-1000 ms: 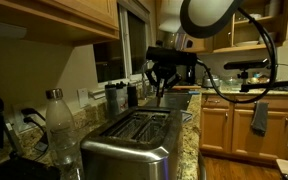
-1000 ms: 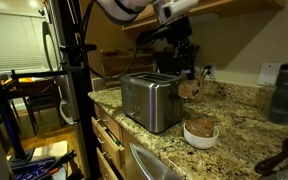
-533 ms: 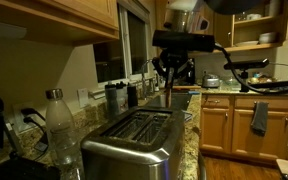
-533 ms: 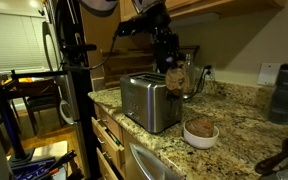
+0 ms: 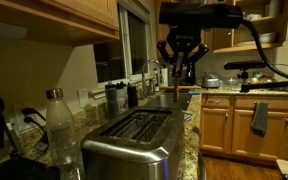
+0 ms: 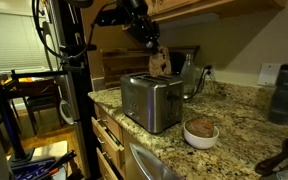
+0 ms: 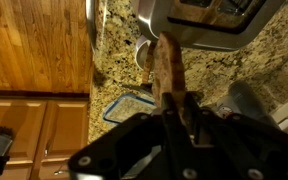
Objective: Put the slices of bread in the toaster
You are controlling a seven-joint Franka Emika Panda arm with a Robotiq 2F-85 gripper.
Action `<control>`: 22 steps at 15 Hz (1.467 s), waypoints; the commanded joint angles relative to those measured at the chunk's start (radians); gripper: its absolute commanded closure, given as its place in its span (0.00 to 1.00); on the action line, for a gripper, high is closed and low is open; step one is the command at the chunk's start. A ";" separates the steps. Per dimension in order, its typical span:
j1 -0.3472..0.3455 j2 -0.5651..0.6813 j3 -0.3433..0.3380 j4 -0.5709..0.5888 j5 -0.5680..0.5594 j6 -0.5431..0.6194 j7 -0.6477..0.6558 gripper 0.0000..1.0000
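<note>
The shiny steel toaster (image 5: 134,140) (image 6: 149,102) stands at the counter's edge, its two dark slots facing up. My gripper (image 6: 154,52) (image 5: 178,68) hangs in the air above and just behind it. It is shut on a tan, mottled slice of bread (image 6: 158,66) that hangs upright from the fingers. In the wrist view the slice (image 7: 167,62) sticks out from between the black fingers (image 7: 184,112) toward the toaster (image 7: 199,22) at the top of the picture. A round brown lump sits in the small bowl on the counter.
A clear plastic bottle (image 5: 59,125) stands beside the toaster. A small bowl (image 6: 199,132) sits on the granite counter (image 6: 234,125), a dark jar (image 6: 284,95) farther along. A flat plastic container (image 7: 132,106) lies on the counter below the gripper. Wooden cabinets hang overhead.
The arm has risen from the counter behind the toaster, carrying the slice up and toward the space over the toaster. The jaws have stayed shut on it.
</note>
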 commanded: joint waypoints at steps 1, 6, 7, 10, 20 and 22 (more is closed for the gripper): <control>0.015 -0.055 0.005 -0.022 -0.013 -0.005 0.020 0.91; 0.038 0.003 0.013 0.003 0.002 0.059 -0.003 0.91; 0.044 0.010 0.016 0.003 0.006 0.071 -0.006 0.91; 0.066 0.031 0.028 0.001 0.017 0.106 -0.001 0.91; 0.087 0.128 0.122 0.016 0.022 0.224 0.155 0.91; 0.089 0.145 0.129 0.016 0.017 0.249 0.184 0.91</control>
